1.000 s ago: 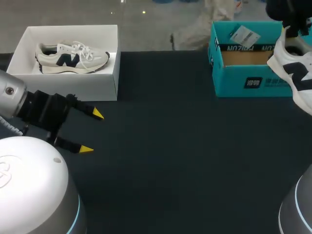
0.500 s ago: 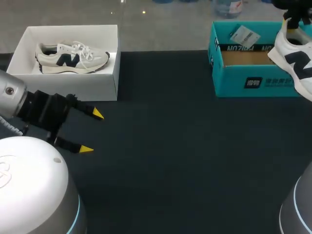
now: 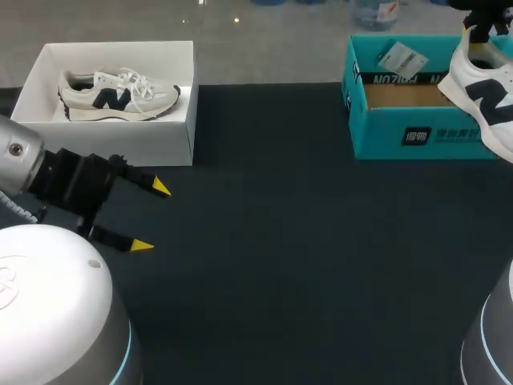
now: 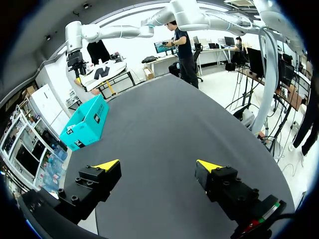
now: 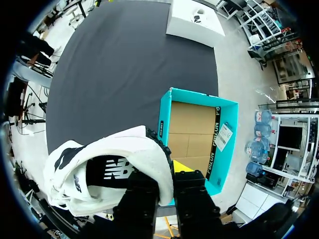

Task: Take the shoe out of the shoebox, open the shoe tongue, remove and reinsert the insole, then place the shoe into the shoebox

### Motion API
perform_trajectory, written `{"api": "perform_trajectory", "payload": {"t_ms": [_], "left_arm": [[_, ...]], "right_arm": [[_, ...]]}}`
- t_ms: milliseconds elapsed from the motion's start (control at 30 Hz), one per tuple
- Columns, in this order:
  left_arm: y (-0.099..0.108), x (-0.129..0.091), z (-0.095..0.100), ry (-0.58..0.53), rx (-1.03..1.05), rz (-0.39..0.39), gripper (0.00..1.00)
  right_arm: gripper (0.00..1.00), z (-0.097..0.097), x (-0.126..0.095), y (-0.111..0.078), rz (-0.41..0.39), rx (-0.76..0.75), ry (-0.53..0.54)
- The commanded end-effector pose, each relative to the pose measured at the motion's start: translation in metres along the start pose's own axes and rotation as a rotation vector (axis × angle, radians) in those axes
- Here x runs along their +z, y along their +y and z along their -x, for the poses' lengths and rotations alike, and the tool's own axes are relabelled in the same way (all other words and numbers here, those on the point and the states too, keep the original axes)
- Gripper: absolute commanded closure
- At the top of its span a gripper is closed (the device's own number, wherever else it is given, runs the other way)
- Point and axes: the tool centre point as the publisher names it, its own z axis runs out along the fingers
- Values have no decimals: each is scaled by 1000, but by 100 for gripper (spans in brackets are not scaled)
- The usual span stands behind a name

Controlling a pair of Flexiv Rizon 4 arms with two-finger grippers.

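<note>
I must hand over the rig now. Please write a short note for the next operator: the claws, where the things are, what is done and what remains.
Left claw: open and empty, over the table in front of the white box, which holds a second shoe.
Right claw: shut on the shoe by the rim of its opening, holding it in the air just in front of the teal box.
Teal box: open and empty, at the table's far right.
Done: the shoe is out of the box.
Left: open the tongue, take the insole out and put it back, return the shoe to the teal box.
</note>
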Motion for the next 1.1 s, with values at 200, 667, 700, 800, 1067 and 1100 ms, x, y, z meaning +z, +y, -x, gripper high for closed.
{"api": "perform_trajectory", "payload": {"t_ms": [200,667,700,800,1067,1100], "left_arm": [[0,0,0,3,-1,2,0],[0,0,0,3,-1,2,0],[0,0,0,3,-1,2,0],[0,0,0,3,-1,2,0],[0,0,0,3,-1,2,0],[0,0,0,3,-1,2,0]], "right_arm": [[100,49,13,-13,-17,-14,-15],[100,93,43,-42,-63,60,23],[100,93,43,-42,-63,60,23],[100,93,43,-42,-63,60,23],[100,93,43,-42,-63,60,23],[100,93,43,-42,-63,60,23]]}}
